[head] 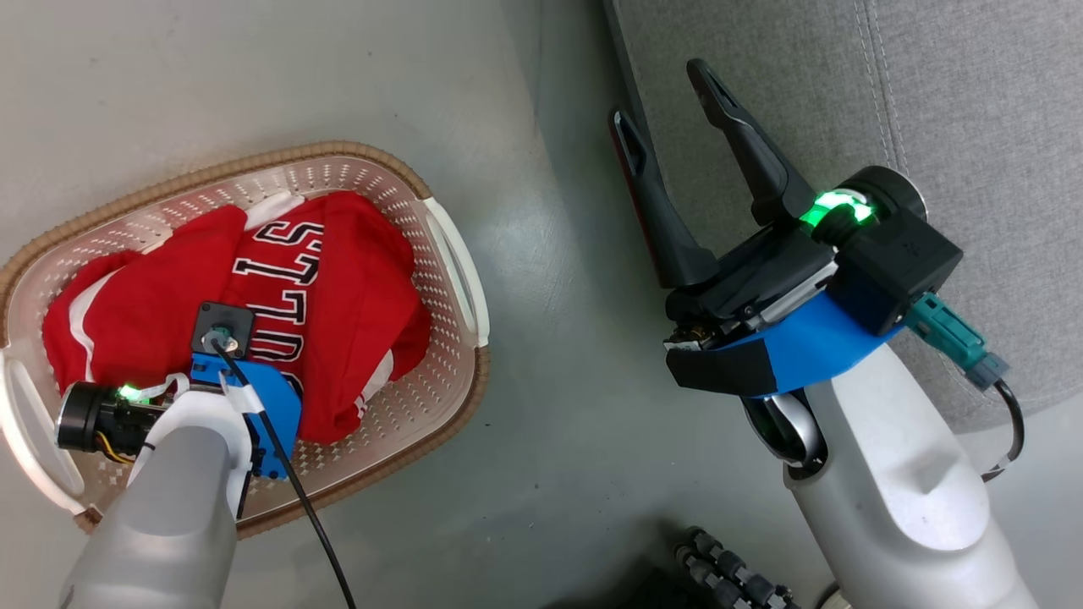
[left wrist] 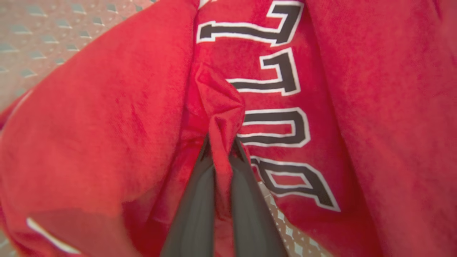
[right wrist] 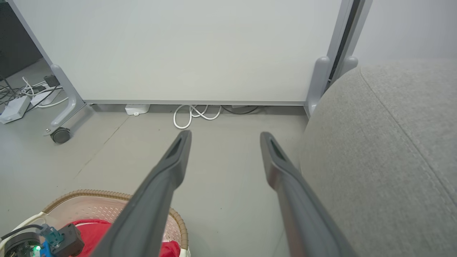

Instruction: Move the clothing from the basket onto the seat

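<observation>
From the head view, I am looking down on the basket (head: 338, 153), an oval of cream perforated plastic with a brown woven-look rim and white handles, sitting on the smooth grey floor (head: 550, 381). The jersey (head: 347, 279) is lying crumpled inside it, soft red cloth with white stripes and black letters edged in white. My left arm (head: 169, 499) is reaching straight down into the basket over the jersey. My right hand (head: 660, 95) is hovering over the floor beside the seat (head: 973, 110), its two long dark fingers spread wide and gripping nothing. The seat is grey woven fabric with a stitched seam, well apart from the basket.

Through the left wrist view, my left hand (left wrist: 221, 151) is pinching a raised fold of the jersey, the fingers (left wrist: 194, 207) nearly closed with the cloth bunching between them. The basket's dimpled wall is showing at the upper left.

Through the right wrist view, my right fingers are pointing across bare floor towards a pale panel (right wrist: 178, 46) on castors, with white cables (right wrist: 192, 115) looping under it. The seat's rounded edge is bulging at the right, and the basket with its red cloth is sitting at the lower left.
</observation>
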Controlling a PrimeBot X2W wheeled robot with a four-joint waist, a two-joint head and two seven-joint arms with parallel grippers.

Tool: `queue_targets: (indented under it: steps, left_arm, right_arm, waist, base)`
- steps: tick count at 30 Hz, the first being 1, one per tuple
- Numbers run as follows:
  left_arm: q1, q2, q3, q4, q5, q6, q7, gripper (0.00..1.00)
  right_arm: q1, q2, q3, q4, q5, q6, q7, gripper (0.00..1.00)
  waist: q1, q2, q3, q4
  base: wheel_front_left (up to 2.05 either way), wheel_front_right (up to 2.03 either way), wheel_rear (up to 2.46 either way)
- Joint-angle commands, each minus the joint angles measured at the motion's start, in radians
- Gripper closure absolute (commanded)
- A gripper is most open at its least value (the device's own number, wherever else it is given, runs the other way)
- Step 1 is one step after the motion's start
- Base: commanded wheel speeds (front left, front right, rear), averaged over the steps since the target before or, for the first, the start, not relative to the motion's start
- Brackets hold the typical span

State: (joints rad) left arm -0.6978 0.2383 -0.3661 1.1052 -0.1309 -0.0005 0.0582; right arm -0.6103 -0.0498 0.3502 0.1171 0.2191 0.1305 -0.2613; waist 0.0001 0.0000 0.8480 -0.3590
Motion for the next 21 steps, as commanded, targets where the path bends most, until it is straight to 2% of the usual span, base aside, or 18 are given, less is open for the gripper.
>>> queue_targets:
  steps: [1, 7, 11, 17, 21]
  left_arm:
    - [-0.017, 0.0, -0.002, 0.004, -0.001, -0.003, -0.008, 1.0]
    - [-0.028, -0.011, -0.009, 0.032, -0.016, -0.01, -0.026, 1.0]
    - [-0.022, -0.039, -0.014, 0.053, -0.028, -0.015, -0.05, 1.0]
    - [-0.004, -0.085, -0.026, 0.078, -0.037, -0.036, -0.108, 1.0]
    - [0.021, -0.128, -0.045, 0.098, -0.044, -0.063, -0.164, 1.0]
  right_arm:
    - [-0.009, -0.001, -0.002, 0.001, -0.001, 0.0, -0.005, 0.0]
    - [-0.003, -0.001, -0.001, 0.011, -0.008, 0.0, -0.006, 0.0]
    - [0.005, -0.001, 0.001, 0.029, -0.025, 0.0, -0.005, 0.0]
    - [0.029, -0.001, -0.005, 0.068, -0.063, 0.0, -0.005, 0.0]
    - [0.068, -0.002, -0.023, 0.114, -0.094, 0.0, -0.004, 0.0]
  waist:
    - [-0.0001, 0.0, -0.001, 0.001]
    - [-0.0001, 0.0, -0.022, 0.015]
    - [-0.0001, 0.0, -0.066, 0.038]
    - [-0.0001, 0.0, -0.184, 0.092]
    - [-0.0001, 0.0, -0.314, 0.148]
  base:
    - [0.0, 0.0, 0.0]
    - [0.0, 0.0, 0.0]
    - [0.0, 0.0, 0.0]
    - [0.0, 0.0, 0.0]
    - [0.0, 0.0, 0.0]
